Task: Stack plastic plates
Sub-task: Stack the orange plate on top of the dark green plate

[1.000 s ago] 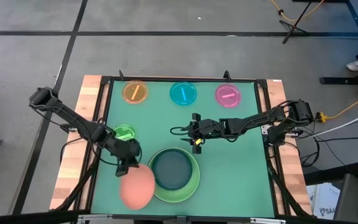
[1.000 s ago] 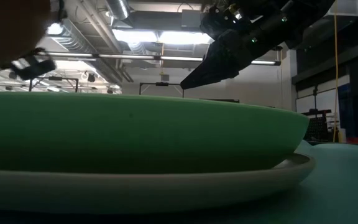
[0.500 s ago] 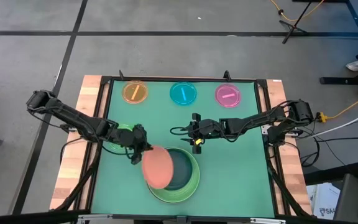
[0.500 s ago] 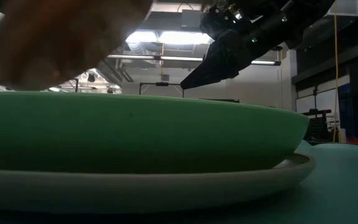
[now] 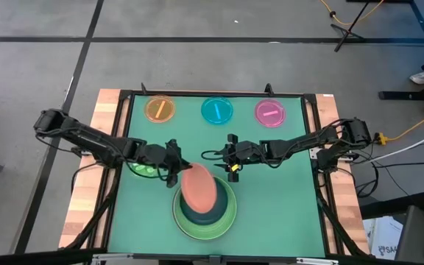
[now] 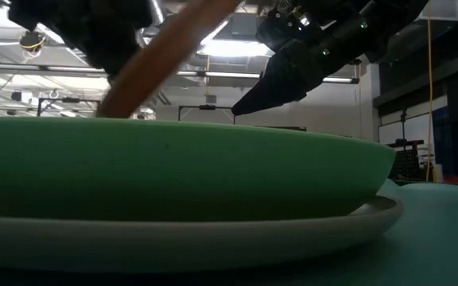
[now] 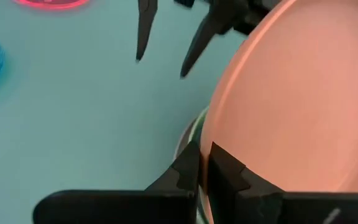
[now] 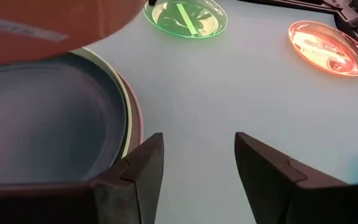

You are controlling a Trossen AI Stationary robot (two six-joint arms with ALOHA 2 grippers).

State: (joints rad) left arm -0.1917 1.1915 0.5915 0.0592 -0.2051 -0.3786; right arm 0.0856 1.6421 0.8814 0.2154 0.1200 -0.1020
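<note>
A light green plate [image 5: 228,219] holding a dark teal plate [image 5: 197,217] sits on a grey-white plate [image 6: 213,238] near the table's near edge. My left gripper [image 5: 175,168] is shut on a salmon plate [image 5: 198,189], which tilts over the teal one. My right gripper [image 5: 232,166] hangs open just beyond the stack's far right rim, touching nothing. Along the far edge lie the orange [image 5: 160,109], cyan [image 5: 217,110] and magenta [image 5: 270,112] small plates. The translucent green plate [image 5: 144,166] lies partly under my left arm. My left gripper pinches the salmon plate's rim [image 7: 219,130] at its far-left edge, one finger [image 7: 188,167] on each face, coming level from the table's left. The plate is steeply tilted, its face over the dark teal plate. Whether its low edge touches the stack, I cannot tell.
The green mat [image 5: 285,191] is bare to the right of the stack and between the stack and the far row. A black frame [image 5: 311,125] and wooden borders edge the mat. My right gripper's open fingers [image 7: 145,31] stand close to the salmon plate's far side.
My left gripper has moved toward the far edge and to the right, carrying the salmon plate from the near-left side of the stack to over the teal plate. The plate has tipped up more steeply. My right arm has kept still.
</note>
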